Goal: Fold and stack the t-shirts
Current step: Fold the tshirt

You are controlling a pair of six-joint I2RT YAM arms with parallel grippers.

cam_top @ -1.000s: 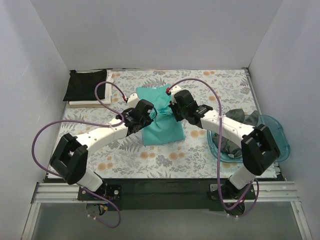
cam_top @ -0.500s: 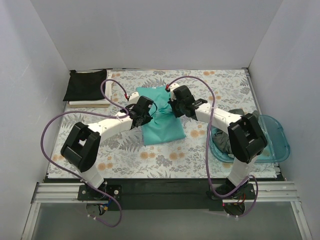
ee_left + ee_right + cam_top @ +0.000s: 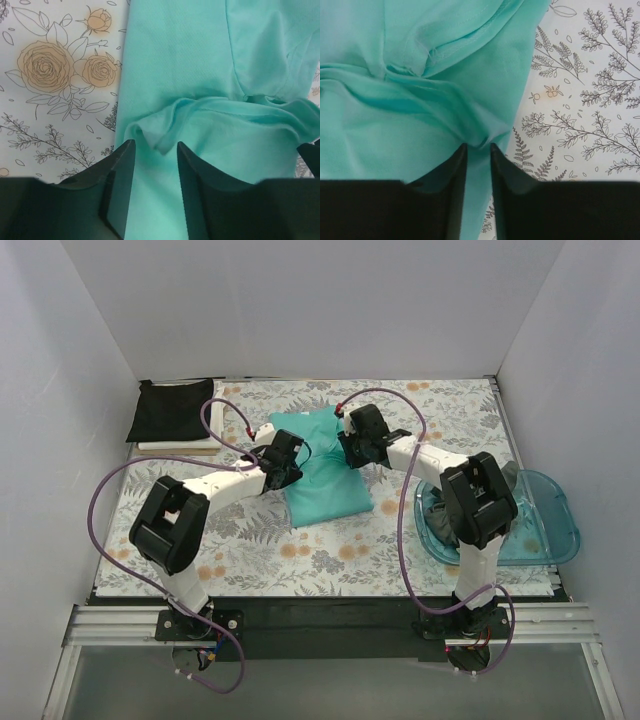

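My left gripper (image 3: 155, 146) is open over the teal shirt (image 3: 175, 60). I cannot tell if my right gripper (image 3: 478, 146) pinches it.

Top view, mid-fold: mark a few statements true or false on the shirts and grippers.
1. The teal t-shirt lies on the floral tablecloth, with the left gripper and right gripper at its two sides. True.
2. The black t-shirt lies on a white t-shirt at the far left corner. True.
3. The blue tray holds nothing. False: a dark grey t-shirt lies in the tray.
4. The left gripper is clamped shut. False: its jaws stand apart above a teal fold.
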